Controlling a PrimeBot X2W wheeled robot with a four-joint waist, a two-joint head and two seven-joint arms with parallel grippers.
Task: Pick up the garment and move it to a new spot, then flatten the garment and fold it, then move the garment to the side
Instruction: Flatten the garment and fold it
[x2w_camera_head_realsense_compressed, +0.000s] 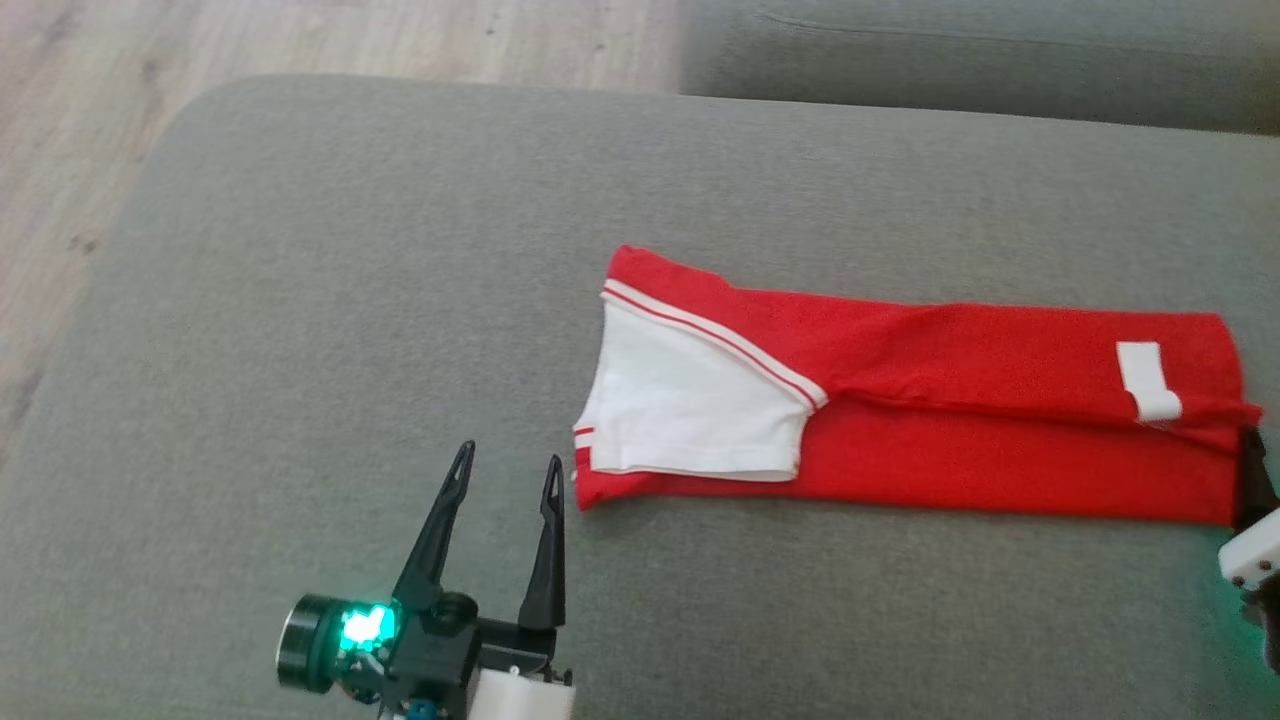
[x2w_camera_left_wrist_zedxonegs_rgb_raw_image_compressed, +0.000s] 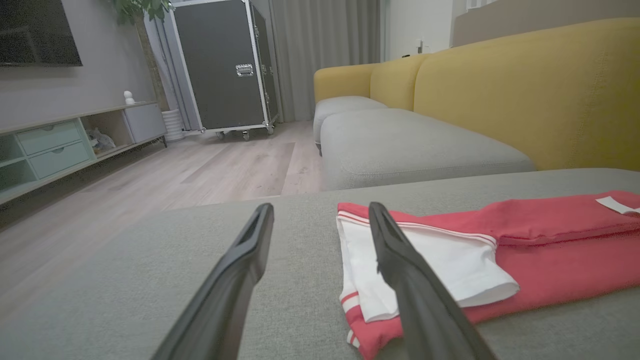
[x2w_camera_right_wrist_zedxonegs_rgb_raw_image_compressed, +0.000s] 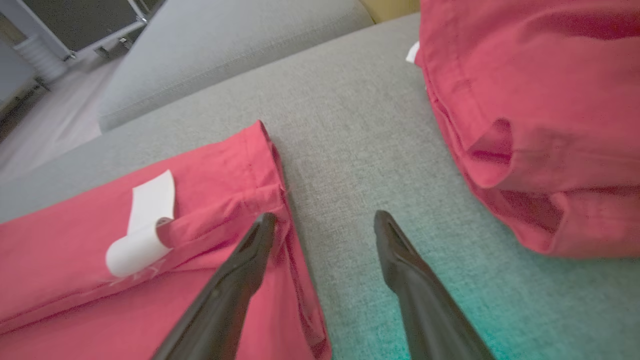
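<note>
Left jaws, released, are standing just beside the sleeve end of the folded red garment (x2w_camera_head_realsense_compressed: 950, 440) lying along the grey sofa cushion (x2w_camera_head_realsense_compressed: 300, 300), while right jaws are gaping empty astride its opposite hem; pinching one layer only would be risking pulling the folds open.

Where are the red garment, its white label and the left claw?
red garment (x2w_camera_head_realsense_compressed: 1000, 470), head view, lower red panel.
white label (x2w_camera_head_realsense_compressed: 1145, 378), head view, middle of strip.
left claw (x2w_camera_head_realsense_compressed: 510, 458), head view, midway between its fingertips.
</note>
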